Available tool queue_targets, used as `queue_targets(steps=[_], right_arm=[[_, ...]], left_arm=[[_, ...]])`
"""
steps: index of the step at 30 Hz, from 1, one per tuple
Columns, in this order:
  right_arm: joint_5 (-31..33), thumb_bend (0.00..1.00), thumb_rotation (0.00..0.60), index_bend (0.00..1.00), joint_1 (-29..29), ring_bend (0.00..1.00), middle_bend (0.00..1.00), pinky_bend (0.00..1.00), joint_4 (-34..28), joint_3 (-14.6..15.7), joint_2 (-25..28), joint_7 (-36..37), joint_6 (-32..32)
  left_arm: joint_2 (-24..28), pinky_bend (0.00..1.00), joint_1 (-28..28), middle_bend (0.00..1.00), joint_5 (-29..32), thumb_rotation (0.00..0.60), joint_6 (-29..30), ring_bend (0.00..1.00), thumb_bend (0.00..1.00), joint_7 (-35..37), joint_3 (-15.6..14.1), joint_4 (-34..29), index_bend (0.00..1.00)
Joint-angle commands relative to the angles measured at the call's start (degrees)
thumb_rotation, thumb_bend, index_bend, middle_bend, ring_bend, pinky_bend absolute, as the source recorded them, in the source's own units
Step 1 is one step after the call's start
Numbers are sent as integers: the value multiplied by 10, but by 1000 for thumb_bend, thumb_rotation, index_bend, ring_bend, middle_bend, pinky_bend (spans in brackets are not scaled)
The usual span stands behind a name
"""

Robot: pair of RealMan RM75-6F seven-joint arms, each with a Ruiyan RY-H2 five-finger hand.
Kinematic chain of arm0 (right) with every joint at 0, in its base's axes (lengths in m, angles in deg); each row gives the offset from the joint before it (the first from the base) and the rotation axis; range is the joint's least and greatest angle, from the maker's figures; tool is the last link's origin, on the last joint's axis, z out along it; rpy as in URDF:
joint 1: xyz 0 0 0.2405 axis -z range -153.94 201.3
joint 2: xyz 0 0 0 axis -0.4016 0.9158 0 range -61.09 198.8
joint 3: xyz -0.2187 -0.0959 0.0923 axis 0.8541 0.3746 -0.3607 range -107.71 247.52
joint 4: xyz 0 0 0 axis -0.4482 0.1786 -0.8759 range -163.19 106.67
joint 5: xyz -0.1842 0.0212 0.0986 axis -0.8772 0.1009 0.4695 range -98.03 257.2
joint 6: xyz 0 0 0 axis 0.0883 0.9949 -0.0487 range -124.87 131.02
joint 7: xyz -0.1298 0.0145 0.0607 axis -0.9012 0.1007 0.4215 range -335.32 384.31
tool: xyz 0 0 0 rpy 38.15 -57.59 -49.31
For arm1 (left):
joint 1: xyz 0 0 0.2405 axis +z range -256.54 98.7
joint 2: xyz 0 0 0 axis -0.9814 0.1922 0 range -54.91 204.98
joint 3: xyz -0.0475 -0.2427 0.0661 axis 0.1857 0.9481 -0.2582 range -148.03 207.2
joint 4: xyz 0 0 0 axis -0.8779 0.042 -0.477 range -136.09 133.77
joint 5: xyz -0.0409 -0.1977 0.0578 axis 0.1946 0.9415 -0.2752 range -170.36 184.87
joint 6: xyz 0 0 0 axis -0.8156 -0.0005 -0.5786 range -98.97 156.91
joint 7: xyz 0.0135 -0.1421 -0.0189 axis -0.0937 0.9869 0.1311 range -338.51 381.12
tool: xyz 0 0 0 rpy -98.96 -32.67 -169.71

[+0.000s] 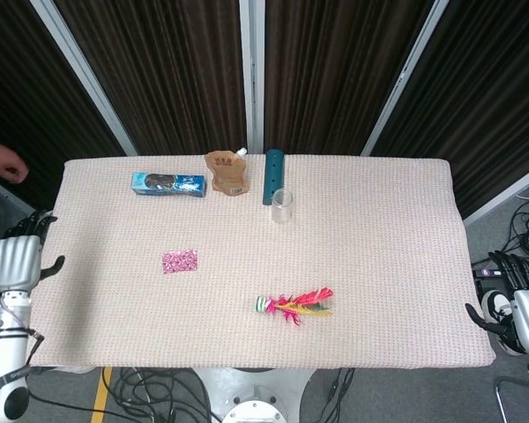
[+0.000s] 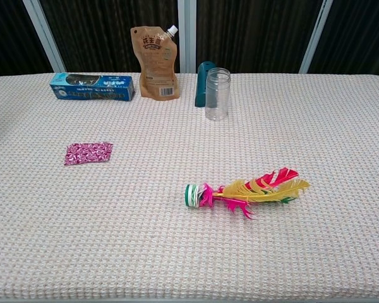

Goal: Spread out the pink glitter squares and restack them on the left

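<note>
Across the woven table (image 1: 379, 264), both arms are off the edges. Left hand (image 1: 15, 262) hangs off the near-left side, fingers apart, holding nothing; right hand (image 1: 520, 317) sits off the near-right corner, its fingers too unclear to tell. On the left lie the pink glitter squares (image 2: 88, 153), stacked flat.

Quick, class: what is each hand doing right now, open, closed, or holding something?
Left hand: open, fingers apart, holding nothing, off the table's left edge.
Right hand: empty beside the table's right edge; open or closed cannot be told.
</note>
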Motion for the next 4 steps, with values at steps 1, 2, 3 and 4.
queue_targets(steps=[1,2,3,4], right_arm=[[0,195,405,84,1,0,46,0,-2,0,0,2,2],[0,195,414,84,2,0,47,0,-1,0,-2,1,5],[-1,193,414,84,2,0,46,0,-1,0,-3,1,6],[-2,193,414,83,1,0,46,0,-1,0,-3,1,7]], left_arm=[[21,304,38,244,-28,600,37,223,288,2,-22,-31,287],[25,304,48,244,-34,600,46,223,287,0,-26,-41,287],[28,304,55,244,-38,600,52,223,287,-3,-28,-48,287],[32,304,61,244,-42,600,56,223,287,-6,-31,-57,287]])
